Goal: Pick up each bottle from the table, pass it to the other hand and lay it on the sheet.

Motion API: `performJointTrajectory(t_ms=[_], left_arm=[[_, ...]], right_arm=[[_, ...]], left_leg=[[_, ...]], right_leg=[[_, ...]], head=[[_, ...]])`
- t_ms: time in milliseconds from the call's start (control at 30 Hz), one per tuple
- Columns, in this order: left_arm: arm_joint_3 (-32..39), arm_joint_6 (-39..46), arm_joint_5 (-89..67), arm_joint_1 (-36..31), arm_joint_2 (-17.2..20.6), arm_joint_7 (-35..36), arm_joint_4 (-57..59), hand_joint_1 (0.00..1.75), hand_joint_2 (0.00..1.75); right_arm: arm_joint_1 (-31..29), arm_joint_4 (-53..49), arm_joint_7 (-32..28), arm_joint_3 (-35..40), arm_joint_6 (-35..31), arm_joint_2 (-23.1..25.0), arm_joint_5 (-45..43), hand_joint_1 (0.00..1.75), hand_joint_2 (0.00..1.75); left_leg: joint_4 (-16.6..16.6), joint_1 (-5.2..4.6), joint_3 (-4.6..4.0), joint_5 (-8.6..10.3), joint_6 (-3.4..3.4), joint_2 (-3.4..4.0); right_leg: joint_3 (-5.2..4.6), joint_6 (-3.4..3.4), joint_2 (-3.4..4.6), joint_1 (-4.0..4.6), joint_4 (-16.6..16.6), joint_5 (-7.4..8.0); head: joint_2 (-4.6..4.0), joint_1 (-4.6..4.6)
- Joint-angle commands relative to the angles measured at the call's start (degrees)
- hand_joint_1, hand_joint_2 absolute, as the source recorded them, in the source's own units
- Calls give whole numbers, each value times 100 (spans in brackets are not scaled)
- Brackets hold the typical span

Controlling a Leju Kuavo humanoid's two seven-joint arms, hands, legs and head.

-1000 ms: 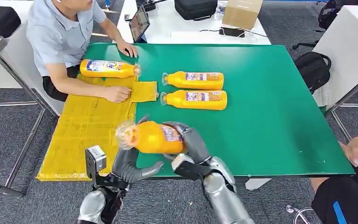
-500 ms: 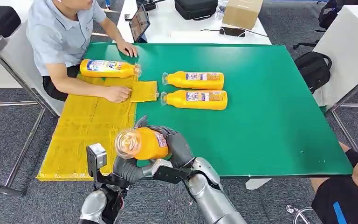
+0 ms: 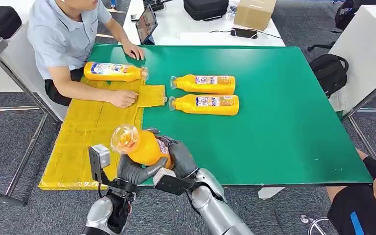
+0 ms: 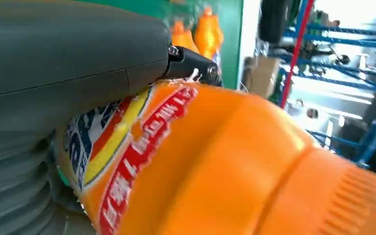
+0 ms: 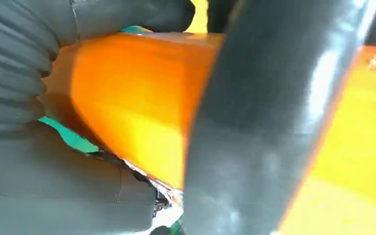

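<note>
While both hands meet at the table's (image 3: pixel 284 147) near edge, the right hand (image 3: pixel 178 155) grips an orange bottle (image 3: pixel 144 147); the left hand (image 3: pixel 133 171) wraps it from below. Bottle held above the table, beside the yellow sheet (image 3: pixel 85 142).

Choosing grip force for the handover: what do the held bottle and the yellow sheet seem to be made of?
Held bottle: probably glossy orange plastic; smooth, with a printed label wrap and a shiny clear end.
Yellow sheet: looks like matte cardboard or thick paper; flat, with faint seams. It could be foam; the pictures don't settle it.
</note>
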Motion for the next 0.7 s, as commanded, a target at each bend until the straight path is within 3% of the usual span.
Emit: performJointTrajectory(t_ms=[33,100,133,167,400,467,500,567,600,700], left_arm=[[-153,-67,59,-461,-118,125,746,175,175],[-153,-67,59,-461,-118,125,746,175,175],[-153,-58,69,-455,-118,118,744,175,175],[-143,-38,138,-472,-118,90,745,175,175],[422,346,78,-817,-79,263,683,175,175],[696,678,-403,-1006,27,397,864,175,175],[961,980,-899,-1197,63,377,1022,175,175],[1195,1602,-2043,-1553,181,316,1116,175,175],[1471,1613,-2260,-1752,253,588,1221,175,175],[2199,1934,-3396,-2347,443,676,1617,175,175]], right_arm=[[-242,383,-268,665,268,57,-6,133,175],[-242,383,-268,665,268,57,-6,133,175],[-249,388,-272,668,284,57,-17,80,175],[-253,403,-244,667,267,57,-37,0,0],[-165,277,-333,801,16,42,-55,0,0],[-128,146,-333,919,-143,-21,-50,0,0],[-101,-262,-333,1510,-764,-261,107,0,0],[-15,-937,-333,2065,-810,-564,-369,0,0],[-7,-1061,-333,2278,-1093,-655,-39,0,0],[193,-1445,-333,2207,-1015,-571,407,0,0]], left_leg=[[0,-2,14,-4,7,-1],[0,0,3,0,4,-2],[0,-2,9,-2,5,-3],[0,-1,6,-1,5,-1],[2,0,4,-2,4,-2],[0,0,5,0,4,-2],[-2,0,13,-1,5,0],[-4,-3,15,1,6,0],[2,2,3,2,4,-2],[-1,2,-12,20,4,-5]], right_leg=[[13,-19,-10,3,4,-6],[3,-9,-6,2,1,-1],[9,-14,-10,1,3,-5],[6,-13,-8,2,2,-3],[4,-13,-9,3,5,-4],[4,-14,-8,4,3,-2],[10,-21,-9,5,4,-3],[12,-22,-9,2,4,-3],[3,-18,-8,6,6,0],[-4,-15,-16,5,6,4]], head=[[0,0],[0,0],[0,0],[0,0],[0,0],[0,0],[0,0],[0,4],[0,-2],[0,4]])
